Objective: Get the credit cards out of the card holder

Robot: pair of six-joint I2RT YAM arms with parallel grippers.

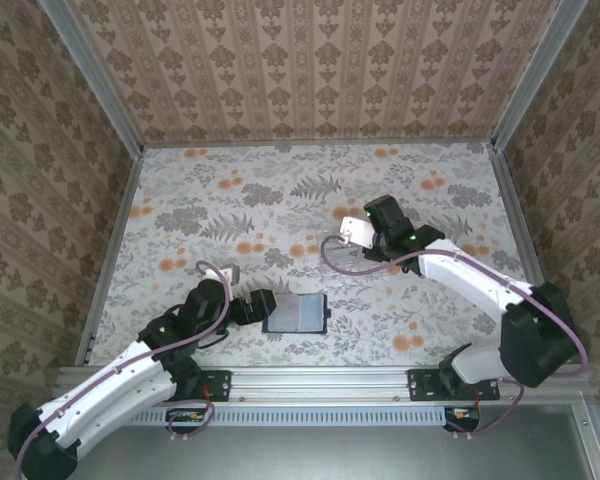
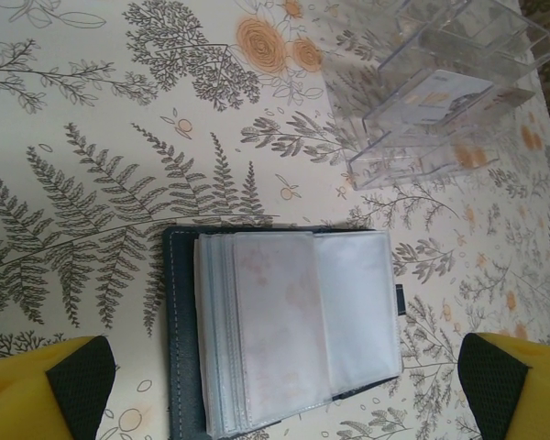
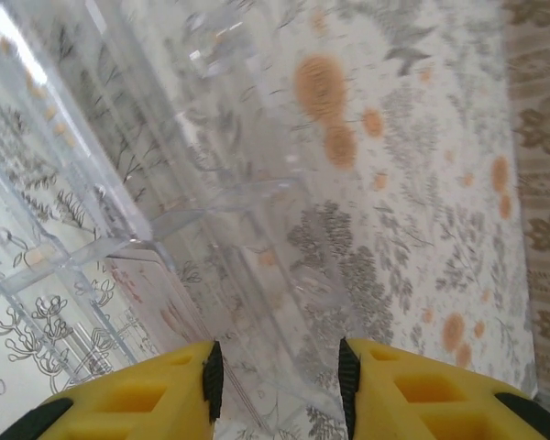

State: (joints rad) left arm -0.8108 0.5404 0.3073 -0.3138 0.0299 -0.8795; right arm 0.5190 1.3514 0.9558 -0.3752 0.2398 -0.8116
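From above, the card holder (image 1: 296, 313) lies open and flat on the table (image 1: 230, 200), close to the near edge and about at its middle. The left gripper (image 1: 256, 307) is low over the table just beside the left side of the holder. The right gripper (image 1: 352, 232) is well apart from it, toward the middle of the table and more to the right. From this view it is not possible to tell if either claw is released or clenched.

In the left wrist view, the fingers (image 2: 78, 371) of the left gripper (image 2: 286, 367) stand far from each other, so this claw is released and grasps nothing. The card holder (image 2: 179, 339) lies between them with its dark cover down and a pack of clear sleeves (image 2: 353, 302) facing up. A pinkish card (image 2: 275, 321) sits inside the top sleeve. A small dark tab (image 2: 399, 301) is on the right edge of the holder. Farther away, toward the right, stands a clear tray (image 2: 440, 37) with several compartments, and a pale card (image 2: 445, 96) lies in one of them.

In the right wrist view, the fingers (image 3: 165, 394) of the right gripper (image 3: 280, 376) have a narrow gap, and a wall of the clear tray (image 3: 211, 211) seems to run into that gap. Whether the claw presses on the wall cannot be told
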